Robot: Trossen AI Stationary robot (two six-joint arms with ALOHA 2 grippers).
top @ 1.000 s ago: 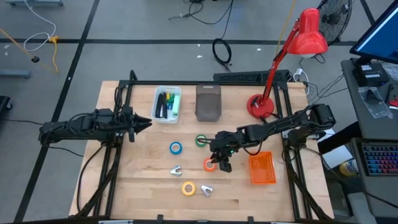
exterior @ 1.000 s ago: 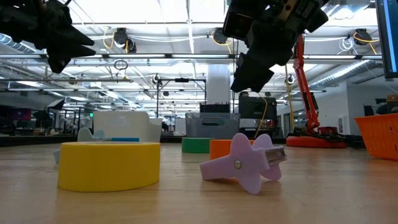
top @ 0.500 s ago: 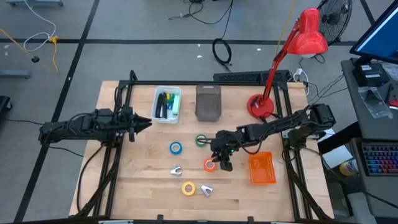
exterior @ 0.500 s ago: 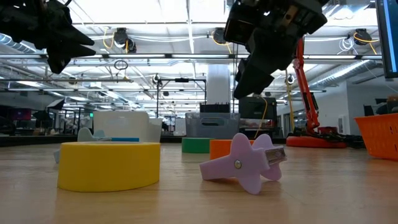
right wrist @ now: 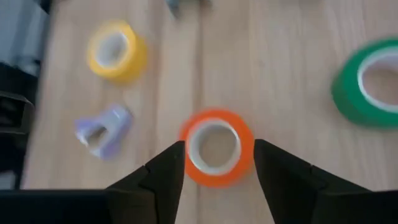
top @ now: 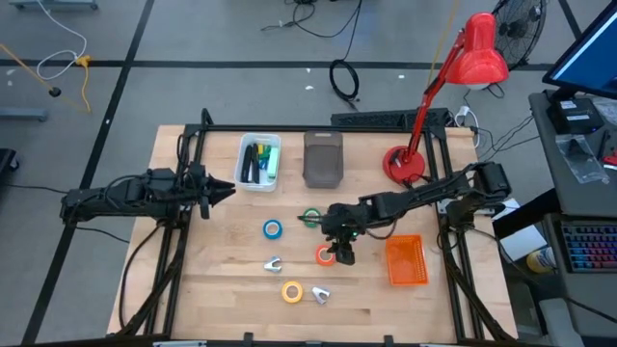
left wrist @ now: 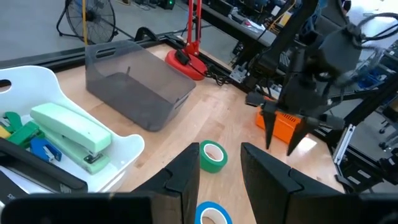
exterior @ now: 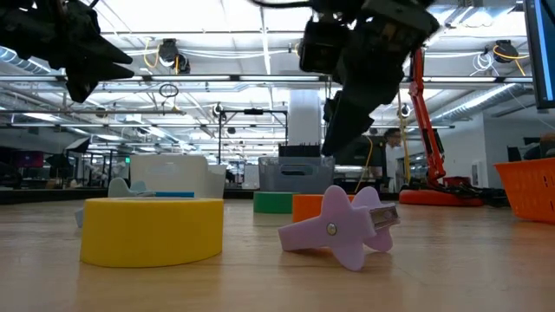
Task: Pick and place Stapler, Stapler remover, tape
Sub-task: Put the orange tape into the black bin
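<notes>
Four tape rolls lie flat on the table: orange, green, blue and yellow. A purple staple remover lies next to the yellow roll, a grey one below the blue roll. The green stapler rests in the white bin. My right gripper hangs open above the orange roll, a finger on either side, well off the table in the low view. My left gripper waits open near the white bin.
A grey bin stands beside the white one at the far side. An orange basket sits to the right of the orange roll. A red desk lamp stands at the far right corner. Bare wood lies near the left and near edges.
My right gripper has shifted slightly toward the table's left and come down a little over the orange roll, turning somewhat as it went. The tape rolls and removers have stayed where they were.
</notes>
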